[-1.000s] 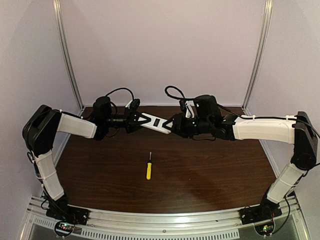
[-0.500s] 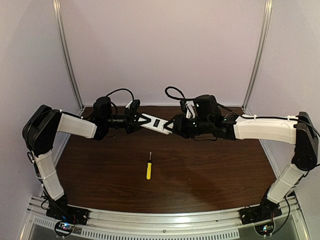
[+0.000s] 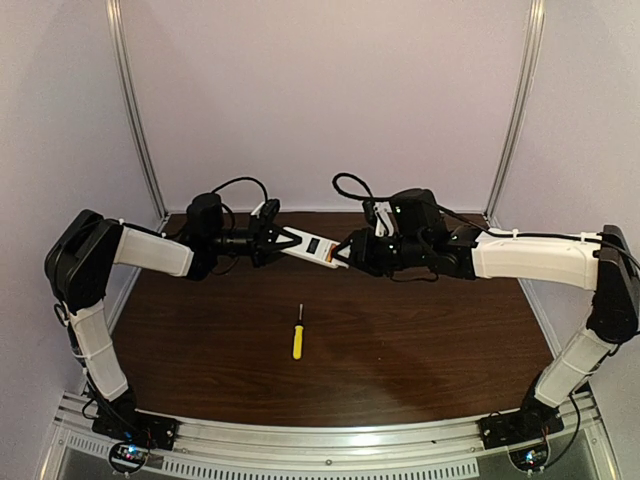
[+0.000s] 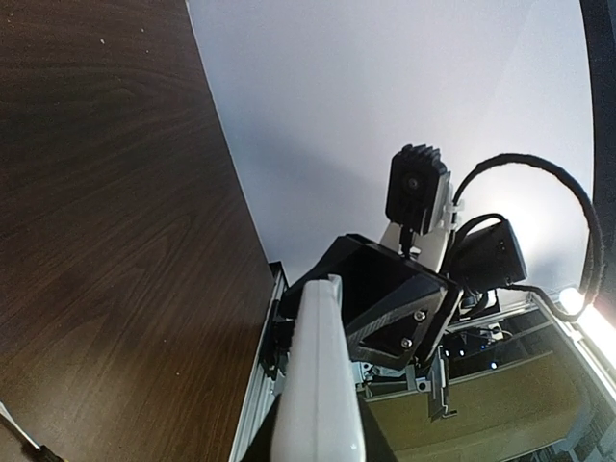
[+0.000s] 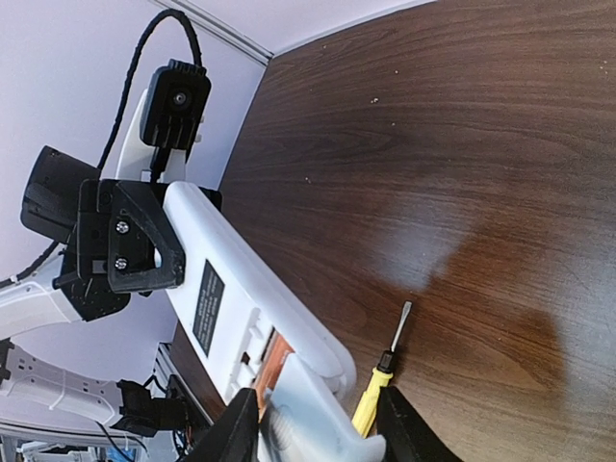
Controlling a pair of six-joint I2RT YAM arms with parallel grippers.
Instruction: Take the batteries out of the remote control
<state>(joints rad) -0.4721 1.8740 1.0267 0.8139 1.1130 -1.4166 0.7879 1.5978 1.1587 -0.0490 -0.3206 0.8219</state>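
The remote control (image 3: pixel 312 247) is a white slab held in the air between both arms at the back of the table. My left gripper (image 3: pixel 283 241) is shut on its left end. In the left wrist view the remote control (image 4: pixel 313 375) runs edge-on away from my left gripper (image 4: pixel 316 441). My right gripper (image 5: pixel 318 428) is shut on the white lid (image 5: pixel 322 409), which sits partly slid off the back of the remote control (image 5: pixel 241 289). A copper-orange strip (image 5: pixel 274 358) shows in the opened gap. I cannot tell whether it is one of the batteries.
A yellow-handled screwdriver (image 3: pixel 297 338) lies on the dark wooden table (image 3: pixel 420 340) in front of the grippers, also below the remote in the right wrist view as the screwdriver (image 5: pixel 375 390). Pale walls and metal posts (image 3: pixel 135 110) close in the back and sides.
My right gripper has edged slightly to the right with the lid. The left arm and the remote control have stayed put.
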